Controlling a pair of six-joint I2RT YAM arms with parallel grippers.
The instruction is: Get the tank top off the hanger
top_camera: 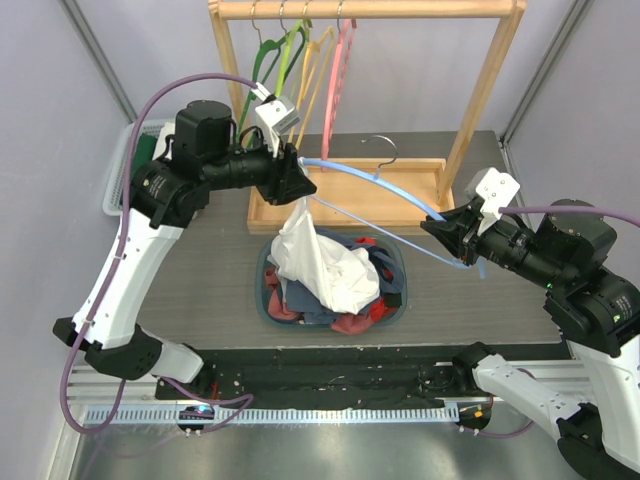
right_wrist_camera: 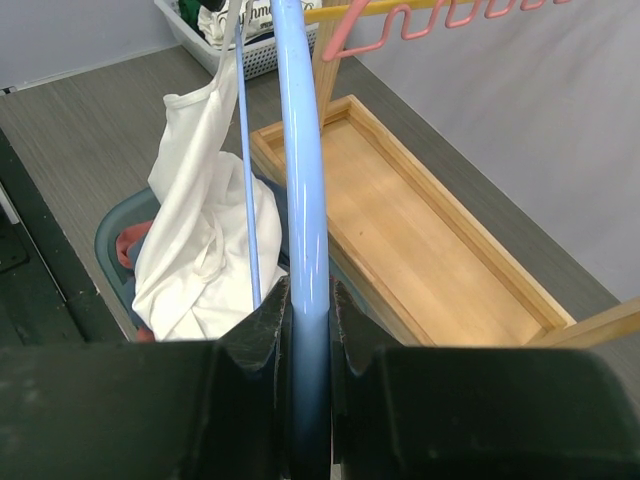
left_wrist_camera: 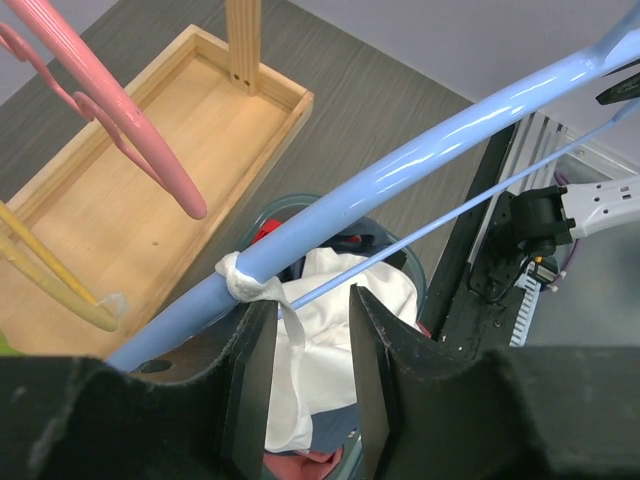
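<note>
Tank top (top_camera: 320,265) strap bunches on the blue hanger (left_wrist_camera: 430,145) just above the parted left jaws, cloth hanging between them; right jaws clamp the hanger.

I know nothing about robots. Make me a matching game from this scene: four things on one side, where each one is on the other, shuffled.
Things:
1. blue hanger
2. white tank top
3. pink hanger
4. basket

Places:
A. hanging from the wooden rail
B. clamped in the right gripper
C. on the table, holding clothes
D. strap looped on the blue hanger, the rest drooping into the basket

Pairs: 1-B, 2-D, 3-A, 4-C
</note>
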